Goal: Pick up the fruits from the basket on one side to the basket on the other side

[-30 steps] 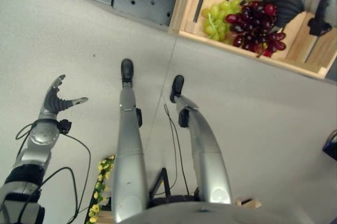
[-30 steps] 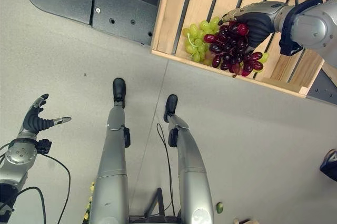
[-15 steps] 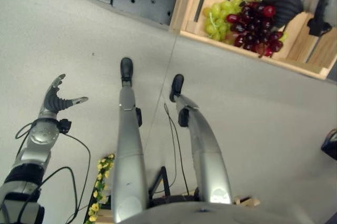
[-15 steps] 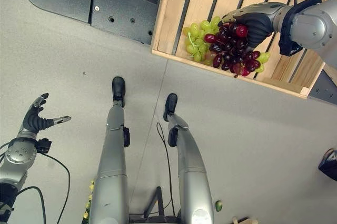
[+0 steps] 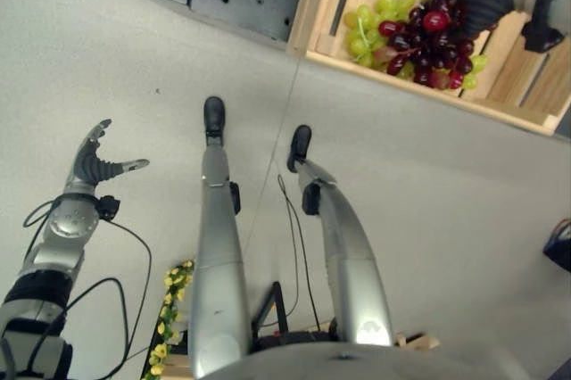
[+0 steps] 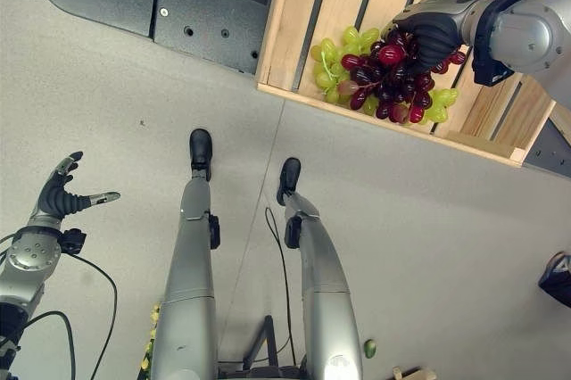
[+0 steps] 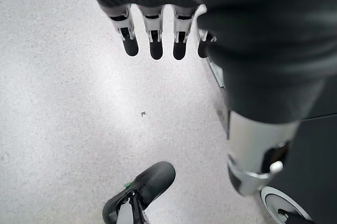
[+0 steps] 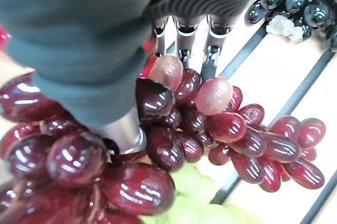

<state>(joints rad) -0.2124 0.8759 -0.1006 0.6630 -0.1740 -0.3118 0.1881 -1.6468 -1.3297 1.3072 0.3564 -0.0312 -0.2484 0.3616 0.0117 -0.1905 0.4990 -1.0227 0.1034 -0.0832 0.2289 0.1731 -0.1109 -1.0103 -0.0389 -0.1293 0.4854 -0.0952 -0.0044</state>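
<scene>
Red grape bunch [image 6: 385,79]: dark red, glossy, held in right hand [image 6: 434,27], fingers [image 8: 181,42] curled round its top, berries hanging below the palm; positioned over the wooden slatted crate [image 6: 308,5], near its front edge.
Green grape bunch [image 6: 332,63]: lying on the crate slats, directly beside and partly under the red bunch; more green berries [image 6: 436,109] visible at the red bunch's other side.
Black grape bunch [image 8: 297,0]: lying on the slats further back in the crate, well apart from the held bunch; pale scrap [image 8: 283,26] beside it.
Left hand [image 5: 96,162]: out over the grey floor [image 5: 134,68] at the robot's left, well apart from the crate, fingers [image 7: 151,37] straight and spread, holding nothing.
Dark grey cabinet [image 6: 169,1]: standing against the crate's left side.
Yellow flower garland [image 5: 169,322]: on the floor, lower left.
</scene>
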